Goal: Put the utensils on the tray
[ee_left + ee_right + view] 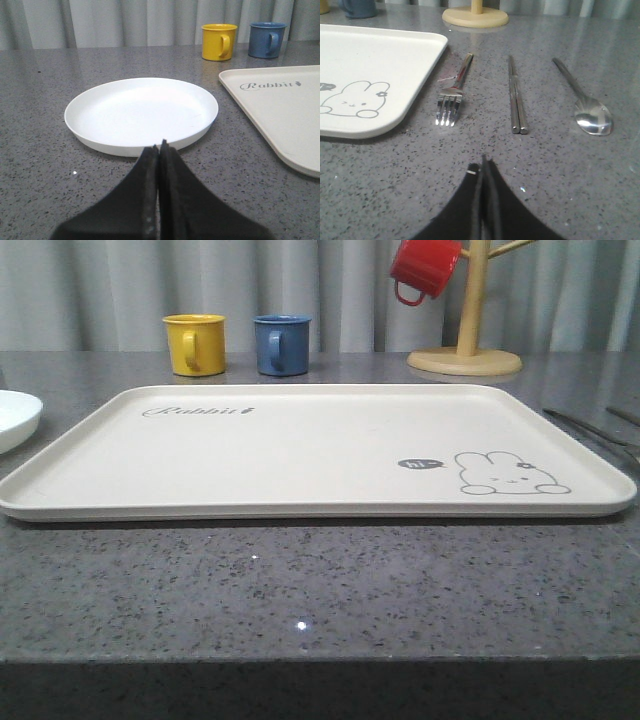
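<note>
Silver fork (pixel 452 92), chopsticks (pixel 516 97) and spoon (pixel 585 102) lie on the grey bench (pixel 545 165) beside the tray (pixel 375 65), clearest from the right wrist. The right tool (pixel 484 167) hangs low before them, pressed together. The left tool (pixel 159 150), also together, faces a white plate (pixel 141 114).

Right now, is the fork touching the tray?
Apart. The right wrist view shows bare countertop between the fork and the tray rim.

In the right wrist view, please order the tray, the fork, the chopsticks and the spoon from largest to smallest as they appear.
1. Tray, clearly largest, though cropped.
2. Chopsticks and spoon: similar length, so I do not rank them.
3. Fork, looks shortest.
</note>
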### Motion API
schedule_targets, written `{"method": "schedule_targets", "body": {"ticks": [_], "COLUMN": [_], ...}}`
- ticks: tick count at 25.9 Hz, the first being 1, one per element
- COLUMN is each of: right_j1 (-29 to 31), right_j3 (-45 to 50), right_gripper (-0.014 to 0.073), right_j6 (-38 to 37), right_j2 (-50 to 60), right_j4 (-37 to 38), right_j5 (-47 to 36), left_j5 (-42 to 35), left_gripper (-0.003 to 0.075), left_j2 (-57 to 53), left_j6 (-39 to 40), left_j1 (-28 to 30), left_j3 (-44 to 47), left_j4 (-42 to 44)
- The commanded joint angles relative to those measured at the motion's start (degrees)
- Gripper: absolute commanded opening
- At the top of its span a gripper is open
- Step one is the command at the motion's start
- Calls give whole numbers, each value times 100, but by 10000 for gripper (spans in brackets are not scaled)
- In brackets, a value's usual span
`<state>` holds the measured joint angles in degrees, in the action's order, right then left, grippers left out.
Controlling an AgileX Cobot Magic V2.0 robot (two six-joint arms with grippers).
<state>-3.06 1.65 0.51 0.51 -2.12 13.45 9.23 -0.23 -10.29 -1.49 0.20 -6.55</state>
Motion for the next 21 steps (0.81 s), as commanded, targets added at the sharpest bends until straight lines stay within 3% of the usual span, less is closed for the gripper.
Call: {"method": "schedule_targets", "body": {"ticks": [1,14,21], "right_j1": [19,19,19], "right_j3": [-83,-83,-113], "right_gripper": [-70,-70,-70], "right_j6": [26,26,26], "right_j2": [114,114,114], "right_j4": [8,7,-32], "right_j5": [-476,-550,-975], "left_j5": [-460,-505,-1358], "left_gripper": [-18,-18,-18], "left_j2": [-134,-134,-134], "left_j6": [62,62,62], "left_j1": [8,8,8], "left_j3": [7,7,-4], "left_j4": [-51,-39,-67]}}
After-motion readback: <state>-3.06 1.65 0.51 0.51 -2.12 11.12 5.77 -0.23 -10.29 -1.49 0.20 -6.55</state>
